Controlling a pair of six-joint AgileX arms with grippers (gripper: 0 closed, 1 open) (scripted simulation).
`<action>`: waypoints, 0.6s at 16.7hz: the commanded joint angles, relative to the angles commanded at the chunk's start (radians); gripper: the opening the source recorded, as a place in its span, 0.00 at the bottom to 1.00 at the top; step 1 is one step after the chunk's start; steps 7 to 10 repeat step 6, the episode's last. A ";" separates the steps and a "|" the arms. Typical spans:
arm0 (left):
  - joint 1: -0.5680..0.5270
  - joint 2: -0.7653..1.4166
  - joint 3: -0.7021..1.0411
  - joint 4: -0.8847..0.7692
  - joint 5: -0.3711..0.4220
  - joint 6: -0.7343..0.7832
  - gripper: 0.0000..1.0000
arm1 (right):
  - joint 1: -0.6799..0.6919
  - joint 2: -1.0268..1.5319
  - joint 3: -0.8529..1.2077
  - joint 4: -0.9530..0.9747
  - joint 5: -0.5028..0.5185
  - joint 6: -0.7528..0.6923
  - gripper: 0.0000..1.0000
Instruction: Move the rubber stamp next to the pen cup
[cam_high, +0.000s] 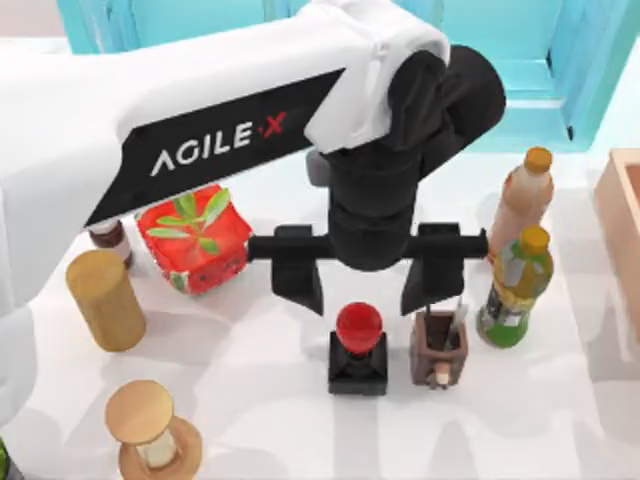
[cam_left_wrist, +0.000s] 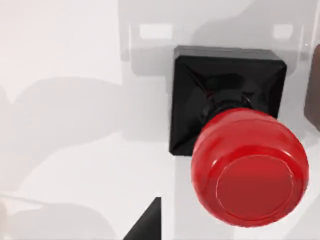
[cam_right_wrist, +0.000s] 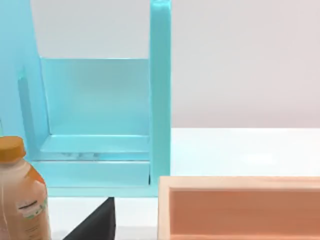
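The rubber stamp (cam_high: 359, 345), a glossy red ball knob on a black square base, stands upright on the white table near the front middle. The pen cup (cam_high: 437, 350), a small dark-brown square holder with pens sticking out, stands just to its right with a narrow gap between them. My left gripper (cam_high: 365, 285) hangs open and wide just behind and above the stamp, with its fingers clear of the knob on either side. The left wrist view looks down on the stamp (cam_left_wrist: 240, 160), with one dark fingertip (cam_left_wrist: 147, 225) at the picture's edge. My right arm is parked at the table's right.
A brown bottle (cam_high: 522, 200) and a green bottle (cam_high: 515, 290) stand right of the pen cup, with a wooden box (cam_high: 625, 220) beyond them. On the left are a red cube (cam_high: 195, 240), a tan cylinder (cam_high: 105, 300) and a wooden spool (cam_high: 150, 430). A teal shelf (cam_right_wrist: 100, 125) stands behind.
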 joint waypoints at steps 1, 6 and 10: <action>0.000 0.000 0.000 0.000 0.000 0.000 1.00 | 0.000 0.000 0.000 0.000 0.000 0.000 1.00; 0.000 0.000 0.000 0.000 0.000 0.000 1.00 | 0.000 0.000 0.000 0.000 0.000 0.000 1.00; 0.000 0.000 0.000 0.000 0.000 0.000 1.00 | 0.000 0.000 0.000 0.000 0.000 0.000 1.00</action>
